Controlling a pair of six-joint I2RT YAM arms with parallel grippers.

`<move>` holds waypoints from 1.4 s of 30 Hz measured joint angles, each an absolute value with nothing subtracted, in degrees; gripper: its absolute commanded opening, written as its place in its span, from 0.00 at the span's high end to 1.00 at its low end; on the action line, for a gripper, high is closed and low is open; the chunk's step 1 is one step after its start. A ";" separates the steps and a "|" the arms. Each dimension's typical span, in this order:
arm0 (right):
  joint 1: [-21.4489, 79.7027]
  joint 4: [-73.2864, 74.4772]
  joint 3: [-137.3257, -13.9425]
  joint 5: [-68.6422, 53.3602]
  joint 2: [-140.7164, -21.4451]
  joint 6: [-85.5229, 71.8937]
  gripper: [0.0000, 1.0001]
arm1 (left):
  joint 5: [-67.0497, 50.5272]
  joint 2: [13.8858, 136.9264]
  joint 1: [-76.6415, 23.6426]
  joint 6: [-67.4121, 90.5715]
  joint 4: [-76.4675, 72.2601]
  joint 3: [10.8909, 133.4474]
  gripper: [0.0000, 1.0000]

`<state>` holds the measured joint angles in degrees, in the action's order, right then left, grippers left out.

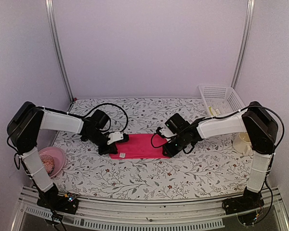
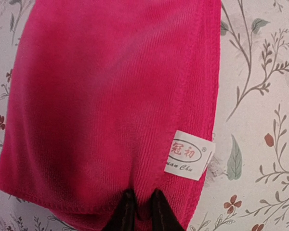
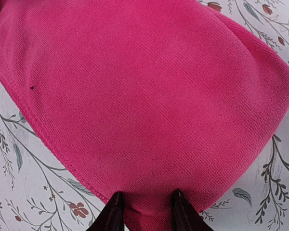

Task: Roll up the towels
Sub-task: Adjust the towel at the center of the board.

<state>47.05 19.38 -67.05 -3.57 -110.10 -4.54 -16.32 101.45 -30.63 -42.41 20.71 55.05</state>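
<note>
Left pincer (image 2: 140, 214) is nearly closed, a ridge of the pink towel (image 2: 111, 96) nipped between its dark tips. A white label (image 2: 189, 155) lies just ahead and to the right of them. Right pincer (image 3: 145, 214) stands wider, with gathered cloth at the towel's other end filling its gap. Between both pincers the towel lies flat on the bench (image 1: 183, 175), whose cover is white with leafy sprigs. Beyond the right pincer stands a white basket (image 1: 226, 94). Pale lilac walls (image 1: 149, 48) enclose everything.

floral table (image 1: 183, 178), pink towel (image 1: 139, 146), bowl (image 1: 54, 162), basket (image 1: 220, 95)
</note>
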 measured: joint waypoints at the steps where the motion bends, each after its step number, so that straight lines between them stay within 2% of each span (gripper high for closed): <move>1: 47.05 19.27 -67.05 -3.57 -110.15 -4.54 0.65 | -16.62 101.43 -30.65 -42.39 20.99 55.16 0.76; 3: 47.05 19.05 -67.05 -3.57 -110.28 -4.54 0.65 | -17.34 101.25 -30.65 -42.48 21.82 55.33 0.74; 7: 47.05 18.92 -67.05 -3.57 -110.32 -4.71 0.65 | -18.04 100.66 -30.65 -42.59 23.35 55.35 0.75; 12: 47.05 18.81 -67.00 -3.60 -110.32 -4.78 0.65 | -17.96 100.51 -30.68 -42.61 23.46 55.35 0.88; 16: 47.05 18.61 -66.89 -3.64 -110.32 -5.06 0.65 | -17.93 100.64 -30.70 -42.37 23.29 55.35 0.94; 42: 47.05 15.92 -66.02 -3.99 -110.59 -5.13 0.64 | -18.48 99.74 -30.72 -42.41 27.88 57.41 0.92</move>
